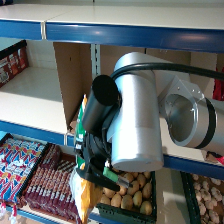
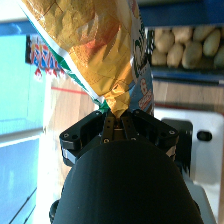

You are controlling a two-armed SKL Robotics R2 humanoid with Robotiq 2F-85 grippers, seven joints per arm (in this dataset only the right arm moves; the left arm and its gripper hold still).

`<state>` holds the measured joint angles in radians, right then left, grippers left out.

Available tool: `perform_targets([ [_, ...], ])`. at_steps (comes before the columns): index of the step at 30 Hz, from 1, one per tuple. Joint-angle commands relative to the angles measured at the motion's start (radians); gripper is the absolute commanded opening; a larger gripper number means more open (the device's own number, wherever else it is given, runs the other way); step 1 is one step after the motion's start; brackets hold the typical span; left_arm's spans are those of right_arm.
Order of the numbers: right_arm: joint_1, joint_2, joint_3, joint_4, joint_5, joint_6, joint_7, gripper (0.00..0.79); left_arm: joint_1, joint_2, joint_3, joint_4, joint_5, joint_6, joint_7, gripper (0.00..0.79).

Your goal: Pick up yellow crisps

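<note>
Blue-edged shelf (image 1: 30,131) you see left of the gripper, dark red packets (image 1: 47,182) below it, potato crate (image 1: 131,196) beneath.

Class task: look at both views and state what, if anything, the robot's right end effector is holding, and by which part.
The right end effector pinches the crinkly yellow foil crisp bag by one scrunched end of its foil.

Golden-yellow foil with orange glints on the yellow crisps (image 2: 95,45), edged by a green stripe and a light-blue panel with printed lettering. Matte black on the right gripper (image 2: 116,116). Brushed silver on the arm (image 1: 137,117), black on its cable (image 1: 200,71). Deep blue along the shelf edges (image 1: 125,32), cream on the boards. Dark red on the packets (image 1: 47,182), pale tan on the potatoes (image 1: 132,192) in a dark green crate (image 1: 107,210).
</note>
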<state>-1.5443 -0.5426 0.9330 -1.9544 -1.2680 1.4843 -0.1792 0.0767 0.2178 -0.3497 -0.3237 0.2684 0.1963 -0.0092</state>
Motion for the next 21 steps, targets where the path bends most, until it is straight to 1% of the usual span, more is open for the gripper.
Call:
perform_targets([
  [1, 0.006, -0.009, -0.006, 0.000, -0.059, -0.001, 0.003, 0.000, 0.000, 0.000, 0.000, 0.000, 0.000, 0.000, 0.000, 0.000],
  [9, 0.022, -0.014, 0.002, 0.002, -0.155, 0.000, 0.010, 0.003, 0.000, 0.000, 0.000, 0.000, 0.000, 0.000, 0.000, 0.000],
  [17, 0.044, -0.015, 0.019, 0.004, -0.198, 0.001, 0.012, 0.002, 0.000, 0.000, 0.000, 0.000, 0.000, 0.000, 0.000, 0.000],
  [20, 0.058, -0.014, 0.026, 0.004, -0.201, -0.001, 0.013, 0.000, 0.000, 0.000, 0.000, 0.000, 0.000, 0.000, 0.000, 0.000],
  [21, 0.067, -0.013, 0.030, 0.004, -0.201, -0.001, 0.013, 0.000, 0.000, 0.000, 0.000, 0.000, 0.000, 0.000, 0.000, 0.000],
])
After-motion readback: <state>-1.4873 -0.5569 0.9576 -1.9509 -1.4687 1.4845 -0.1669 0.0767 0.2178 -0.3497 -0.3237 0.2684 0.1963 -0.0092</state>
